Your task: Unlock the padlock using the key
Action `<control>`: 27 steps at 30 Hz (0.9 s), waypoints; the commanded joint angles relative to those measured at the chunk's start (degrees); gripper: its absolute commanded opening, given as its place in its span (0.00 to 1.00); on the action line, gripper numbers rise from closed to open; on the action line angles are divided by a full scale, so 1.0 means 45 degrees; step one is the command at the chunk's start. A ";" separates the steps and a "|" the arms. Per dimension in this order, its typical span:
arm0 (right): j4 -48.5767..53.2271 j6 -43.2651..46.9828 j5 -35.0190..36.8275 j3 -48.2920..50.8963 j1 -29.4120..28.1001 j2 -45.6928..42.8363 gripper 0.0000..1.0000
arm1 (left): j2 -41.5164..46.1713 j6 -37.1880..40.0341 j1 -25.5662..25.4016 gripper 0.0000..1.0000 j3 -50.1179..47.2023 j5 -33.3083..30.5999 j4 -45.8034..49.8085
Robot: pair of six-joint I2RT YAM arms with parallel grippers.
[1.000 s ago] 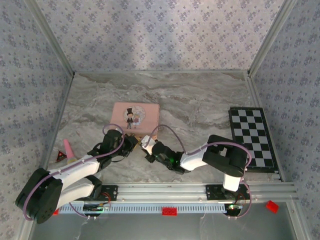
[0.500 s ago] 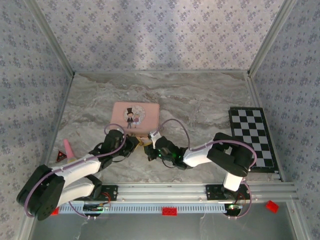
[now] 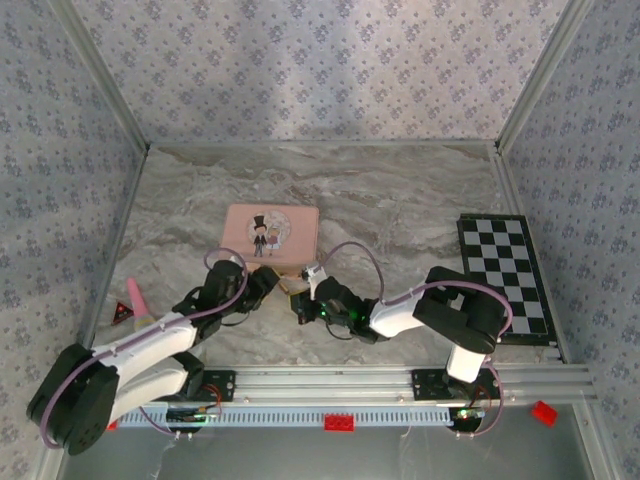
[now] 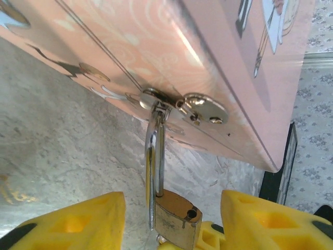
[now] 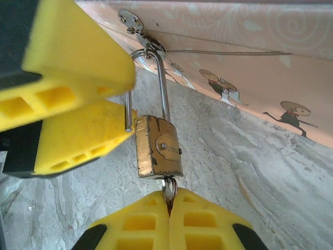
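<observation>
1. Top view, nearest: both arm bases sit on a metal rail [image 3: 400, 383], w/ a red brick [image 3: 338, 421] just below it.
2. Both arms reach inward and meet over the marble counter [image 3: 420, 200]. L claw [image 3: 268, 282] and R claw [image 3: 299, 293] face each other. The padlock [image 3: 289, 285] is btwn them, just off the near side of the pink box [image 3: 270, 232].
3. R wrist view: R claw [image 5: 169, 199] has its yellow fingers pressed together, clamped on the key [image 5: 168, 188]. A sliver of grey metal shows btwn the fingertips and the underside of the brass body. The key's long axis runs in line w/ the padlock [image 5: 158, 147], pointing up into it.
4. Same view: the padlock's long axis is near vertical in frame, body toward the R claw, shackle toward the box. One shackle leg enters the body. The other ends free beside the body's top corner, outside it, right by a finger of the L claw [image 5: 130, 99]; contact can't be told.
5. L wrist view: L claw [image 4: 171, 200] has its fingers apart, w/ the padlock [image 4: 174, 216] btwn them and a gap on each side. The lock is seen edge-on here, so the shackle legs nearly overlap. The shackle loops thru the staple beside a round silver hasp plate [image 4: 204, 108].
6. Pink box: lid down, hasp across the seam, contents can't be seen. The top view shows a cartoon couple on the lid; the wrist views show the side wall.
7. Farther out: a pink cone [image 3: 134, 292] at L and a chequered board [image 3: 505, 278] at R, both well apart from the padlock.
</observation>
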State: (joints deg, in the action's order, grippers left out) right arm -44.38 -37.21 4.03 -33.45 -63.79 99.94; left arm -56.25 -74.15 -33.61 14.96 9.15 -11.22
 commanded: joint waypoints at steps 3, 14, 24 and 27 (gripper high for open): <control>-0.0704 -0.0851 0.0198 0.0558 0.0052 -0.0294 0.00 | 0.1289 0.0559 0.0574 0.59 0.0025 -0.0270 0.1440; -0.1753 -0.1605 -0.0112 0.2178 0.1425 -0.0637 0.00 | 0.2900 0.2142 0.1123 0.71 0.0265 -0.0073 0.2652; 0.1571 0.1385 0.0318 0.0994 0.1150 -0.2317 0.30 | 0.2747 0.3616 0.1203 0.72 0.1203 -0.0432 0.3886; 0.2743 0.2547 0.0649 0.0292 0.0704 -0.2657 0.37 | 0.2921 0.4493 0.1538 0.73 0.1825 -0.0644 0.4858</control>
State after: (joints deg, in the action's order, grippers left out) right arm -39.20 -33.26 4.89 -28.95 -59.09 90.08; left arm -44.23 -59.44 -28.05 19.27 7.86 5.67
